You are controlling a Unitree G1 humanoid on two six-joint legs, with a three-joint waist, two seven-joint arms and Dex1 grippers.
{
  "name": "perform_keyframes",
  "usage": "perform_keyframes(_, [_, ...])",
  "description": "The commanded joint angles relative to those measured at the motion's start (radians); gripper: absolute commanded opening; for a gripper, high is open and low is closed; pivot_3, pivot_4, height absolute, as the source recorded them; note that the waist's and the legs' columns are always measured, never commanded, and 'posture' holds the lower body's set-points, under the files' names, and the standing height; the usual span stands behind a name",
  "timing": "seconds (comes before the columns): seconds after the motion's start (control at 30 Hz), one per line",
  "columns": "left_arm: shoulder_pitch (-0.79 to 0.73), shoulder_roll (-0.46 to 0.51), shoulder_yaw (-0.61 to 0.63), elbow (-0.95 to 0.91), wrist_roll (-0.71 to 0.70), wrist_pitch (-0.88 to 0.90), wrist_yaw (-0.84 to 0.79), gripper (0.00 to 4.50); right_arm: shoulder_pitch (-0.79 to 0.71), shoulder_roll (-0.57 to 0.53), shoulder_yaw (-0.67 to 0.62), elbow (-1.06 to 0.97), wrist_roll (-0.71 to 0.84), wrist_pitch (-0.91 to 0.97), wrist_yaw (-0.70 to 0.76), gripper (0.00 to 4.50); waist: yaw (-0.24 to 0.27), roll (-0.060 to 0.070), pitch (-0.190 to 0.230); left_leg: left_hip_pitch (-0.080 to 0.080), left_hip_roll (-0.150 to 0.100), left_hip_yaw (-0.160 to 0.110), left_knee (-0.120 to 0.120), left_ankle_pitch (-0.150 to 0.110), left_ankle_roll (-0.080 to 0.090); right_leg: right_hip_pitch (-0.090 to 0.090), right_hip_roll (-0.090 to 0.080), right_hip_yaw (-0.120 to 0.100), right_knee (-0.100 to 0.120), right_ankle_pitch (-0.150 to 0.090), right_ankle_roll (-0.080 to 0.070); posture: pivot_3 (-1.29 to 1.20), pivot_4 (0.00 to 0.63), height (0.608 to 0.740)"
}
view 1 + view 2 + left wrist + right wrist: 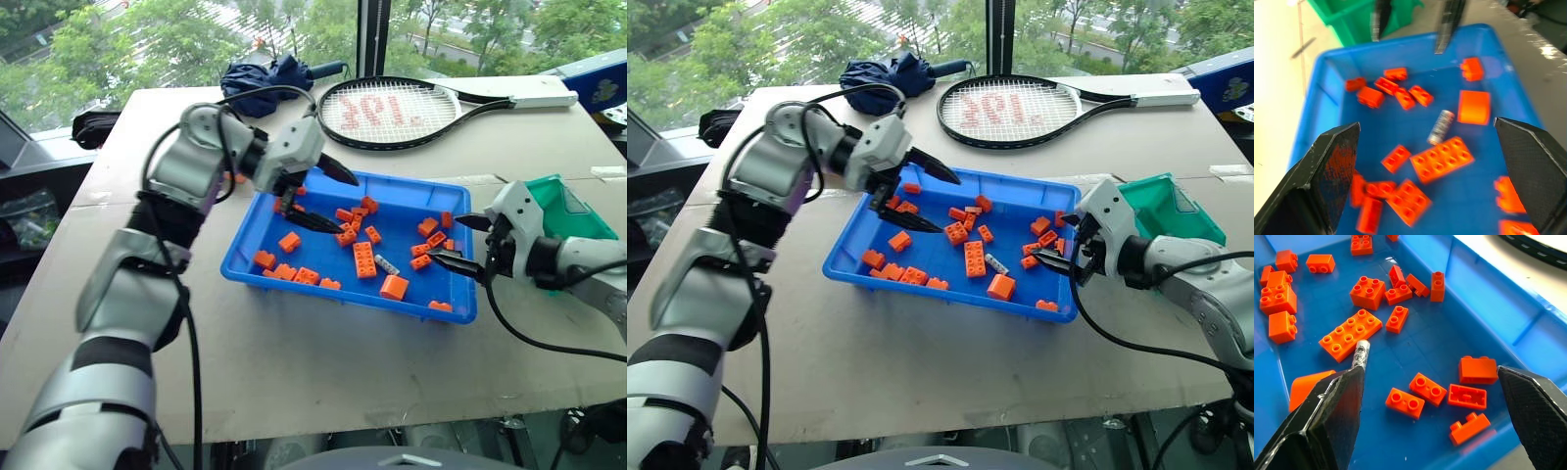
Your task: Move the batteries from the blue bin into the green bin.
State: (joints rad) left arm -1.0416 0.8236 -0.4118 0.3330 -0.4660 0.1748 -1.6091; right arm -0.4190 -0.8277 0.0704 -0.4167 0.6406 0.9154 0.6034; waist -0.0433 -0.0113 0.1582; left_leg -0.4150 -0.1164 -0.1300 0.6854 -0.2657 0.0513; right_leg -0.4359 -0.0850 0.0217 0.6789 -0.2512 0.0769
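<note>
One slim silver battery (pixel 387 264) lies on the floor of the blue bin (pixel 411 184), among several orange bricks and beside a long flat brick (pixel 363 258). My left gripper (pixel 331 196) hovers open and empty over the bin's left part. At the bin's right end my right gripper (pixel 458 242) also stands open and empty, pointing in over the rim. The green bin (pixel 578 211) stands just right of the blue one, behind the right hand. In the left wrist view the battery (pixel 1441 127) lies ahead between the fingers; in the right wrist view the battery (pixel 1360 354) is close to one finger.
A plain orange block (pixel 394 287) lies near the bin's front wall. On the table behind the blue bin are a tennis racket (pixel 392 113) and a folded dark blue umbrella (pixel 269 78). A blue box (pixel 602 83) sits at the far right corner.
</note>
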Motion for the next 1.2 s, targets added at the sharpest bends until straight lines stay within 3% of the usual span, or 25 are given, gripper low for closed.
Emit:
perform_keyframes(0.03, [0.091, 0.119, 0.062, -0.208, -0.093, 0.127, -0.005, 4.46, -0.090, 0.019, 0.116, 0.072, -0.097, 0.005, 0.032, 4.37, 0.006, 0.001, 0.000, 0.000, 0.000, 0.000, -0.001, 0.000, 0.000, 0.000, 0.000, 0.001, 0.001, 0.000, 0.000, 0.00, 0.150, 0.740])
perform_keyframes(0.13, [0.231, 0.240, 0.152, -0.352, -0.132, 0.216, -0.001, 4.46, -0.178, 0.059, 0.205, 0.126, -0.133, 0.062, 0.052, 4.37, 0.015, 0.001, 0.000, -0.001, -0.001, -0.002, 0.001, 0.000, 0.000, 0.000, -0.001, -0.003, -0.001, 0.000, 0.000, 0.00, 0.150, 0.740])
perform_keyframes(0.3, [0.403, 0.335, 0.310, -0.502, -0.175, 0.330, 0.066, 4.46, -0.258, 0.087, 0.305, 0.145, -0.154, 0.146, 0.113, 4.37, 0.010, 0.001, 0.000, -0.001, -0.001, -0.002, 0.000, 0.000, 0.000, 0.001, -0.001, -0.003, -0.001, 0.000, 0.000, 0.00, 0.150, 0.740])
perform_keyframes(0.43, [0.506, 0.361, 0.408, -0.574, -0.190, 0.389, 0.121, 4.46, -0.297, 0.116, 0.366, 0.153, -0.189, 0.177, 0.131, 4.37, 0.011, 0.001, 0.000, 0.000, -0.001, -0.002, 0.000, 0.000, 0.000, 0.001, -0.001, -0.003, -0.001, 0.000, 0.000, 0.00, 0.150, 0.740])
perform_keyframes(0.63, [0.557, 0.340, 0.457, -0.617, -0.177, 0.415, 0.177, 4.46, -0.334, 0.147, 0.455, 0.219, -0.283, 0.145, 0.152, 4.37, 0.010, 0.001, 0.000, 0.000, -0.001, -0.002, 0.000, 0.000, 0.000, 0.002, -0.001, -0.004, -0.001, 0.000, 0.000, 0.00, 0.150, 0.740])
perform_keyframes(0.93, [0.511, 0.318, 0.440, -0.613, -0.171, 0.421, 0.183, 4.50, -0.327, 0.118, 0.475, 0.225, -0.371, 0.093, 0.210, 0.20, 0.010, 0.001, 0.000, 0.000, -0.001, -0.002, 0.000, 0.000, 0.000, 0.002, -0.001, -0.003, -0.001, 0.000, 0.000, 0.00, 0.150, 0.740])
perform_keyframes(1.1, [0.480, 0.294, 0.422, -0.614, -0.173, 0.433, 0.182, 4.50, -0.301, 0.113, 0.362, 0.154, -0.343, 0.102, 0.204, 0.05, 0.011, 0.001, 0.000, 0.000, -0.001, -0.002, 0.000, 0.000, 0.000, 0.002, -0.001, -0.003, -0.001, 0.000, 0.000, 0.00, 0.150, 0.740])
perform_keyframes(1.2, [0.464, 0.280, 0.414, -0.612, -0.170, 0.439, 0.184, 4.50, -0.272, 0.108, 0.211, 0.075, -0.287, 0.131, 0.187, 0.05, 0.011, 0.001, 0.000, 0.000, -0.001, -0.002, 0.000, 0.000, 0.000, 0.001, -0.001, -0.003, -0.001, 0.000, 0.000, 0.00, 0.150, 0.740])
